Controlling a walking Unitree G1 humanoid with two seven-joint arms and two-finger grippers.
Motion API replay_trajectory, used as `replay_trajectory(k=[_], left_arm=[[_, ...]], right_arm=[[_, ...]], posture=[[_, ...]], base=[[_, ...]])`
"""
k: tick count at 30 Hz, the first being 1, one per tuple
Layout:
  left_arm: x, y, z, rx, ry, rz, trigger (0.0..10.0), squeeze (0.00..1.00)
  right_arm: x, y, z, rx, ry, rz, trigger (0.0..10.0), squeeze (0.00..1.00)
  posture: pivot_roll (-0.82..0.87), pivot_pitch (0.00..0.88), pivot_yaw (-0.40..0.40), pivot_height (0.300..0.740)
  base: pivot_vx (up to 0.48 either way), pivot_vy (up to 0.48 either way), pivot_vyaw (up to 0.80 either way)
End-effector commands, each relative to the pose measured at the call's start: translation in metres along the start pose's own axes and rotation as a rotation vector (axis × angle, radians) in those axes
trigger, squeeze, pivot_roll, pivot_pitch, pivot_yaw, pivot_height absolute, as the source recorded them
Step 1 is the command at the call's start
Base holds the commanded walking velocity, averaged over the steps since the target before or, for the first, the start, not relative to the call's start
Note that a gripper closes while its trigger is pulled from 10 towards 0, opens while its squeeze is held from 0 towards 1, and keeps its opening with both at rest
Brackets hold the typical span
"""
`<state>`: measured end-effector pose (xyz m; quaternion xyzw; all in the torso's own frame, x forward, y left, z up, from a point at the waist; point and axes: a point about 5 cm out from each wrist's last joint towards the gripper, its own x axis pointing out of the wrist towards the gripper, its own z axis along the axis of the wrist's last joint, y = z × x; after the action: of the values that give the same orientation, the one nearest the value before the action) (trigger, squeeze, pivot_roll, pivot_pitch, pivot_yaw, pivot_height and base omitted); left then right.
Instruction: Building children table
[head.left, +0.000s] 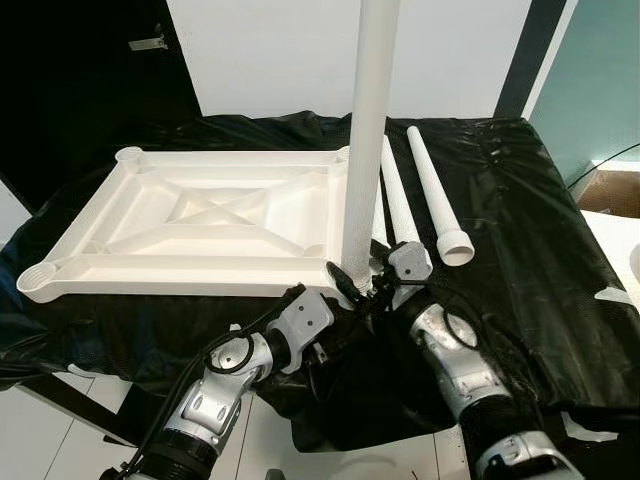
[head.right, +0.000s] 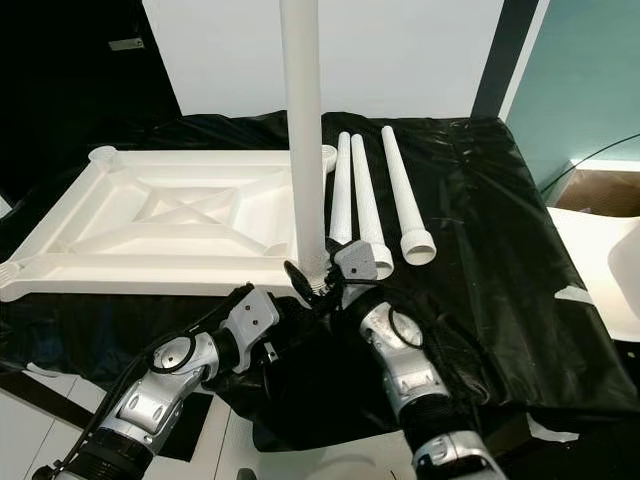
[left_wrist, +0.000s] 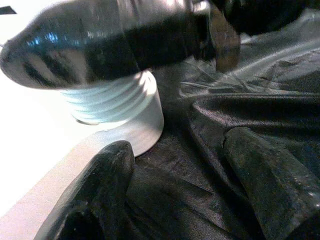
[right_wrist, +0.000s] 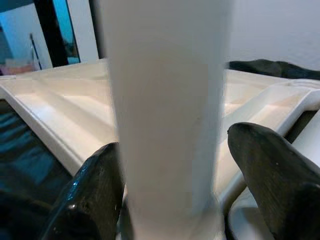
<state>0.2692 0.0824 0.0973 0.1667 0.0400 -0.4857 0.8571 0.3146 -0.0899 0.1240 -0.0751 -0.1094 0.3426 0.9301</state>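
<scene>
A black plastic sheet (head.left: 520, 250) covers a work surface in front of a white wall (head.left: 280, 50), with a dark opening at the upper left of the frame. On the sheet, left of centre, a white tabletop (head.left: 190, 225) lies upside down, its ribbed underside facing up. At its near right corner an upright leg (head.left: 368, 130) stands in the corner socket (left_wrist: 127, 117), rising out of the top of the frame. The right gripper (right_wrist: 170, 185) sits at the base of this leg, its fingers (right_wrist: 275, 170) spread on either side; whether they press it I cannot tell. The left gripper (left_wrist: 175, 185) is just below the socket, fingers apart and holding nothing. Three spare legs (head.right: 405, 200) lie side by side on the sheet, right of the tabletop.
</scene>
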Motion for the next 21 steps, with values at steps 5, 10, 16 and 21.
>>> replay_trajectory(k=[5, 10, 16, 21], left_arm=[[0.001, 0.000, -0.002, 0.019, 0.014, 0.003, 10.0, 0.00], [0.001, 0.001, -0.002, 0.019, 0.014, 0.007, 10.0, 0.00], [0.000, 0.001, -0.002, 0.018, 0.012, 0.014, 10.0, 0.00], [-0.002, 0.001, -0.003, 0.016, 0.013, 0.019, 10.0, 0.00]], right_arm=[[0.003, -0.016, 0.003, -0.023, 0.066, 0.218, 7.2, 0.00], [0.005, -0.019, 0.010, -0.011, 0.053, 0.335, 0.0, 0.00], [0.009, -0.022, 0.012, 0.019, 0.071, 0.361, 0.0, 0.00], [0.007, -0.020, 0.006, 0.072, 0.021, 0.171, 0.0, 0.00]], posture=[[0.10, 0.000, 0.029, 0.740], [0.11, 0.000, 0.026, 0.740], [0.12, 0.000, 0.023, 0.740], [0.12, 0.000, 0.020, 0.740]], base=[[0.000, 0.000, 0.00], [0.000, 0.000, 0.00], [0.000, 0.000, 0.00], [0.000, 0.000, 0.00]])
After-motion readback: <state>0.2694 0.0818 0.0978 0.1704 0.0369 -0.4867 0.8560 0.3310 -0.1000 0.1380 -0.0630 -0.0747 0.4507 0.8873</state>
